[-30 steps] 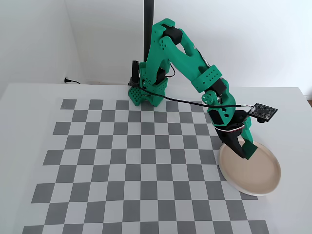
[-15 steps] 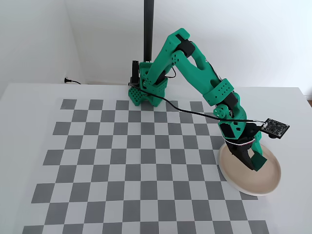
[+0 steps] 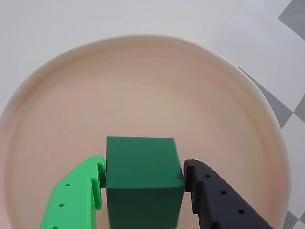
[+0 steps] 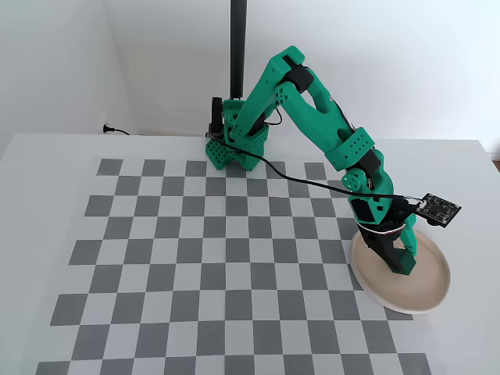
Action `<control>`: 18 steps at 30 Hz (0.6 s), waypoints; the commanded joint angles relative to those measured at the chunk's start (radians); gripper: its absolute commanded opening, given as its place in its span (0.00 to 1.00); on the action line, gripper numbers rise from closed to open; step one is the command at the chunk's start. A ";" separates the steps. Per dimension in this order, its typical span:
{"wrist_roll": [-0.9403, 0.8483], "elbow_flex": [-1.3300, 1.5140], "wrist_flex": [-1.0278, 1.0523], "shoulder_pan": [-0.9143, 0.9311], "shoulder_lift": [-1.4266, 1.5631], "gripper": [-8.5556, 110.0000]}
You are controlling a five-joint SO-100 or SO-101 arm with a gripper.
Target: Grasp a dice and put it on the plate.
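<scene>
Dice (image 3: 142,179) matt, smooth; plate (image 3: 143,81) glossy, ceramic-looking; jaws matt plastic, one green, one black.

I see bright, even, soft light in both views, with no hard glare. In the wrist view the plate (image 3: 143,86) looks washed pale, its white rim nearly merging with the white table beyond; the rim is slightly soft, while the dice (image 3: 142,179) and the gripper (image 3: 142,186) are fairly sharp. The dice's top face is lighter than its near face, so light falls from above. In the fixed view shadows are faint and diffuse: a soft grey one lies under the arm (image 4: 312,101) on the checkerboard (image 4: 195,258), and another on the plate beneath the gripper. The wall is evenly lit. I notice no clear edge distortion.
</scene>
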 commanded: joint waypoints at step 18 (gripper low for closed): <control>0.000 -0.089 0.172 0.089 0.268 0.18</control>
